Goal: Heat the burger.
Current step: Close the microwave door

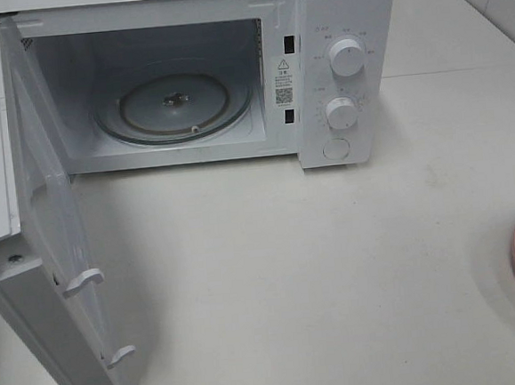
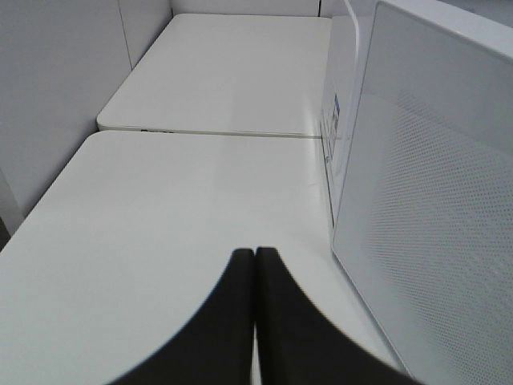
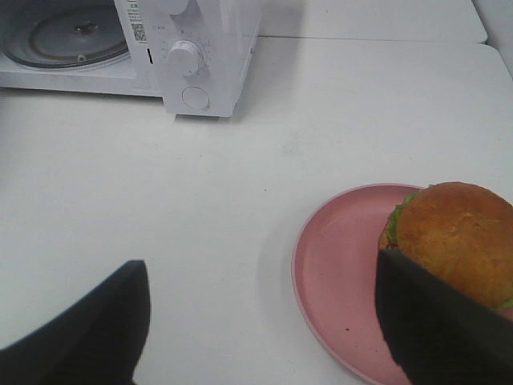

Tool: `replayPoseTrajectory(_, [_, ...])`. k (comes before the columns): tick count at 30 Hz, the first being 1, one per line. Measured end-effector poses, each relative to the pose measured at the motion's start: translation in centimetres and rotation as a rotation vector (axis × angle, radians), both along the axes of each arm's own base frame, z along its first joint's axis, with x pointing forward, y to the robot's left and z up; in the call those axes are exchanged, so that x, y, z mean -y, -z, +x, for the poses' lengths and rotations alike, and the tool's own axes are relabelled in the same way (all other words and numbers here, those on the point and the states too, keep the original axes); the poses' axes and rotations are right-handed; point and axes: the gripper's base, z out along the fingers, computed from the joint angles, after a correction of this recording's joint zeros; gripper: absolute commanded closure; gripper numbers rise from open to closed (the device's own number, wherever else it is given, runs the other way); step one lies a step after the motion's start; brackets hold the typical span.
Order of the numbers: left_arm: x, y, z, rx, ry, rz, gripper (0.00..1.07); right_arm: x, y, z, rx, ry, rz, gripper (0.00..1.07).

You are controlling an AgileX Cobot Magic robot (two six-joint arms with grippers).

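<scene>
Right wrist view shows my right gripper [image 3: 260, 321] with jaws spread wide, not yet grasping the burger [image 3: 453, 241] on its pink plate [image 3: 337, 281] — microwave [image 1: 342, 70] door open ready, left gripper [image 2: 255, 265] clenched, idle.

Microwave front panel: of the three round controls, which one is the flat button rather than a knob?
The lowest one, flush with the panel beneath the two protruding knobs.
</scene>
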Motion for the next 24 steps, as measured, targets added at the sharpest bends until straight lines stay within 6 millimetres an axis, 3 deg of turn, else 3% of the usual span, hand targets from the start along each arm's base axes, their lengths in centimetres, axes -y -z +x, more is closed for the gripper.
replayPoseTrajectory(7, [1.1,0.7,1.4,0.038,0.131,0.014,1.07,0.0,0.0,0.0,0.000,0.000,0.000,0.32])
replayPoseTrajectory(14, [2.6,1.9,2.5,0.018,0.282,-0.090,1.07,0.0,0.0,0.0,0.000,0.000,0.000,0.32])
replayPoseTrajectory(16, [3.4,3.1,3.3,-0.005,0.371,-0.128,1.07,0.0,0.0,0.0,0.000,0.000,0.000,0.32])
replayPoseTrajectory(24, [4.2,4.9,4.9,-0.024,0.453,-0.199,1.07,0.0,0.0,0.0,0.000,0.000,0.000,0.32])
